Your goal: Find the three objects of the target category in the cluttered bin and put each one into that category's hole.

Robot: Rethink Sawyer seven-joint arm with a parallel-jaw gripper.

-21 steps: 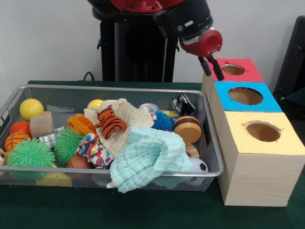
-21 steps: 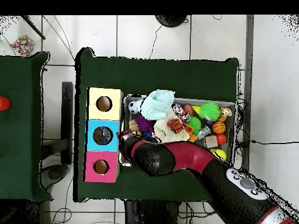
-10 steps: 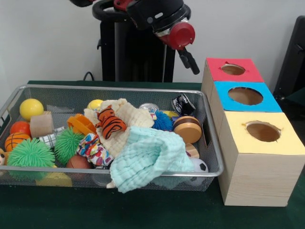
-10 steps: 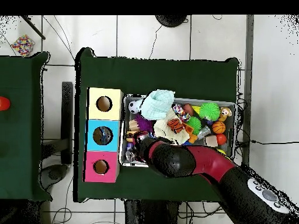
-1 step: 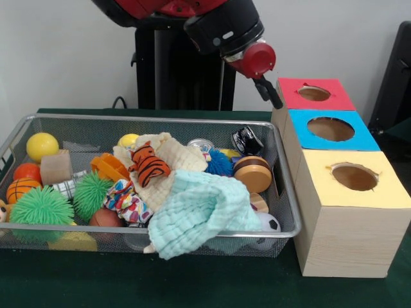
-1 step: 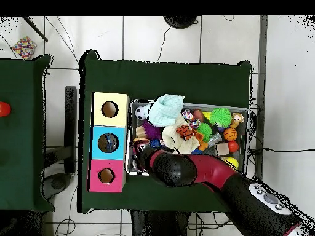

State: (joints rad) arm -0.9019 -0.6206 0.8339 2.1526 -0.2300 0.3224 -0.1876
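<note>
My gripper (image 5: 270, 94) hangs in the air over the far right corner of the wire bin (image 5: 154, 119), just left of the red box, and nothing shows in it. The bin holds a jumble of toys: a tiger plush (image 5: 150, 164), a mint cloth (image 5: 199, 215), a wooden disc (image 5: 253, 173), a black toy shoe (image 5: 246, 140), a blue spiky ball (image 5: 220, 163) and a yellow ball (image 5: 42, 146). To the right stand three boxes with a red hole (image 5: 314, 94), a blue hole (image 5: 331, 128) and a yellow hole (image 5: 354, 176). In the overhead view the arm (image 6: 184, 169) hides the gripper.
Two green spiky balls (image 5: 41, 206) (image 5: 92, 194), a small basketball (image 5: 21, 189), a wooden cylinder (image 5: 56, 167) and a patterned scrunchie (image 5: 126, 200) fill the bin's left half. A soccer ball (image 5: 270, 222) sits at the front right corner. A second green table (image 6: 21, 129) stands beside this one.
The gripper left its spot at the red box, swung left over the bin's back edge, then came partway back right. The toys in the bin have not moved.
</note>
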